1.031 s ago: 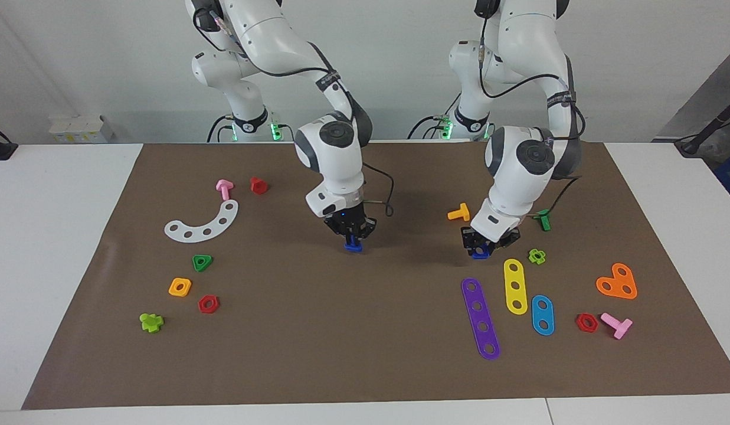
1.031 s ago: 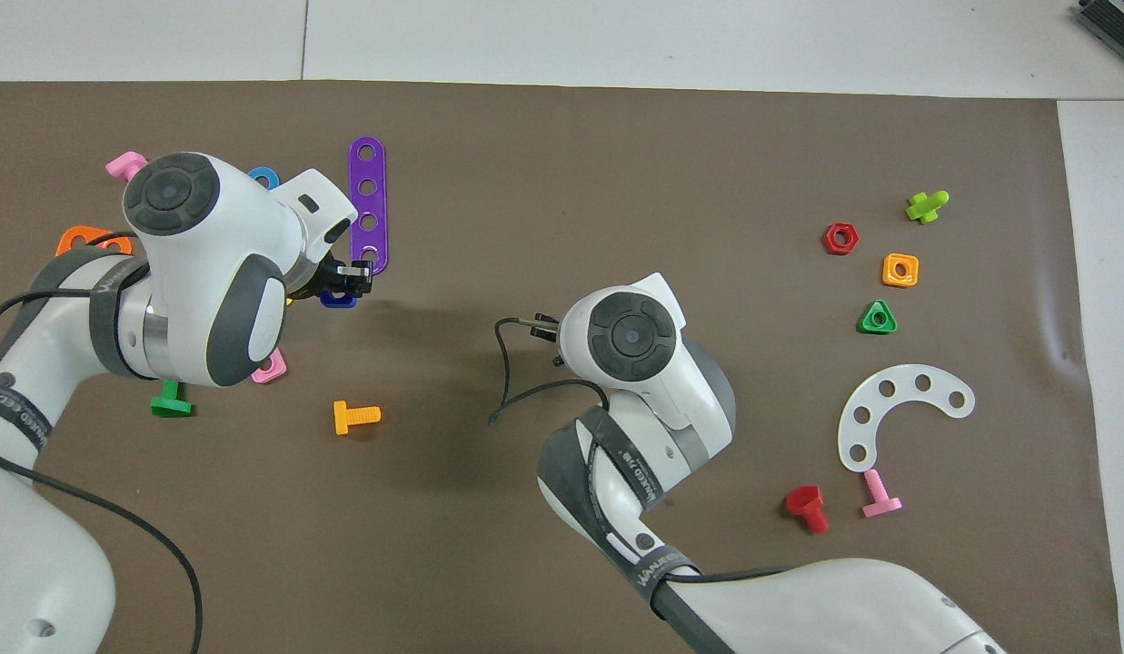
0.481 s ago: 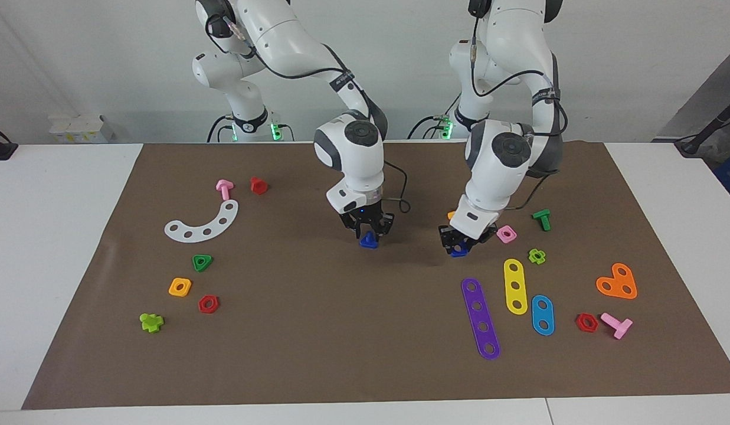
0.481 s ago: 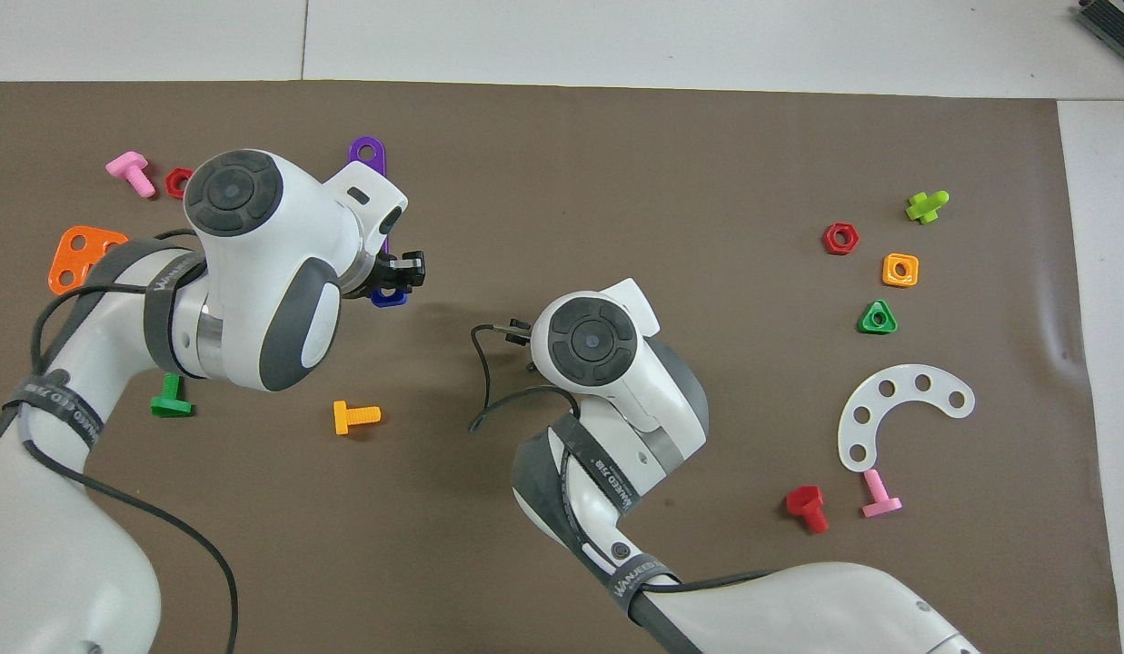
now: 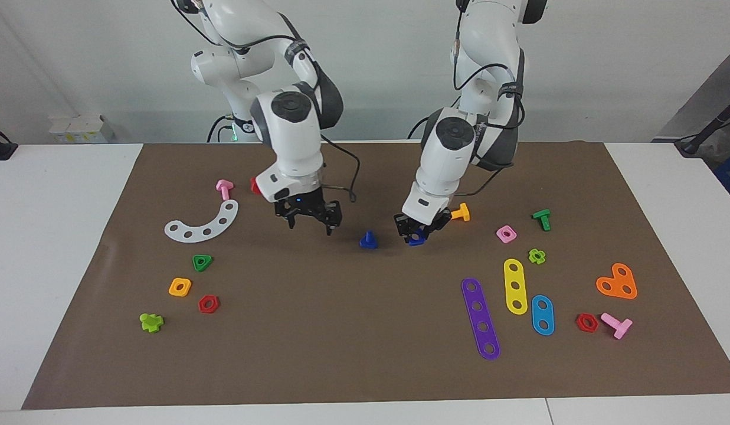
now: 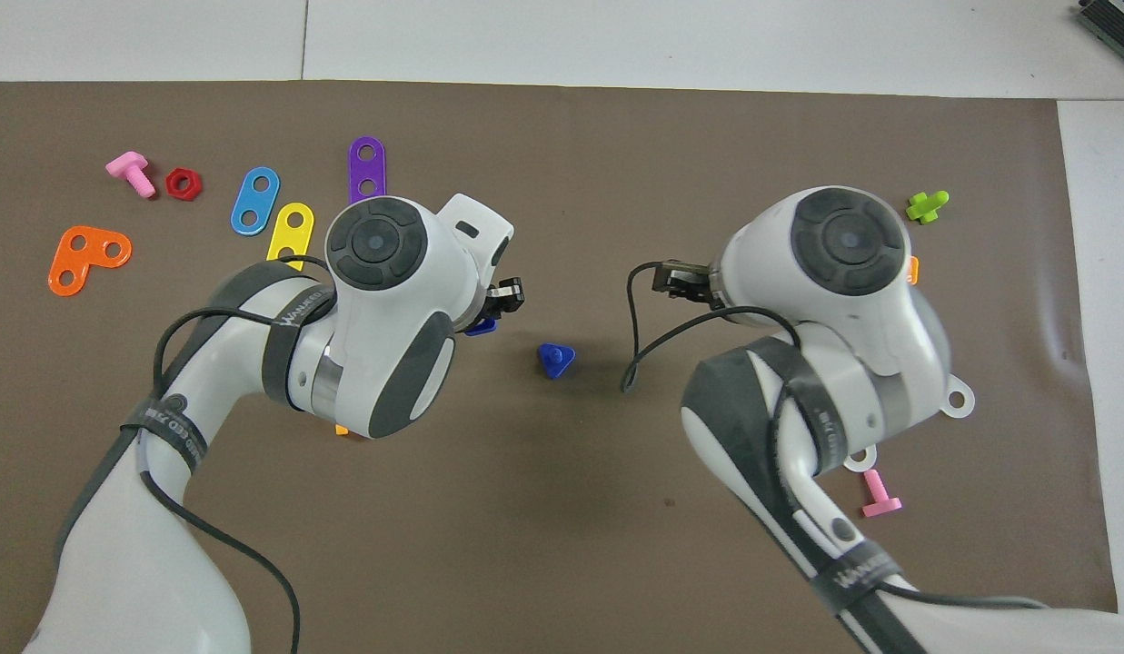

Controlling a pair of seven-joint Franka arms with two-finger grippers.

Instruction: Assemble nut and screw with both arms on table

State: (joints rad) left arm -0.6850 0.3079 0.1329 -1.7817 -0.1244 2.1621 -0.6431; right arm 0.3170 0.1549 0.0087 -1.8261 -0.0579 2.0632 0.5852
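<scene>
The blue screw (image 5: 369,240) stands on its triangular head on the brown mat (image 5: 341,330), shaft up, in the middle of the table; it also shows in the overhead view (image 6: 554,359). My right gripper (image 5: 310,223) is open and empty, raised over the mat beside the screw toward the right arm's end. In the overhead view its fingers show beside its wrist. My left gripper (image 5: 416,234) is shut on the blue nut (image 5: 417,238) and holds it well above the mat, beside the screw toward the left arm's end. The nut (image 6: 481,327) shows below the left gripper (image 6: 500,304) from above.
An orange screw (image 5: 460,213), pink nut (image 5: 506,234), green screw (image 5: 542,219) and coloured strips (image 5: 480,319) lie toward the left arm's end. A white curved strip (image 5: 203,223), green triangular nut (image 5: 202,262) and orange nut (image 5: 180,287) lie toward the right arm's end.
My right gripper set the screw on the mat, opened and drew away toward the right arm's end. My left gripper carried the nut toward the middle, close to the screw.
</scene>
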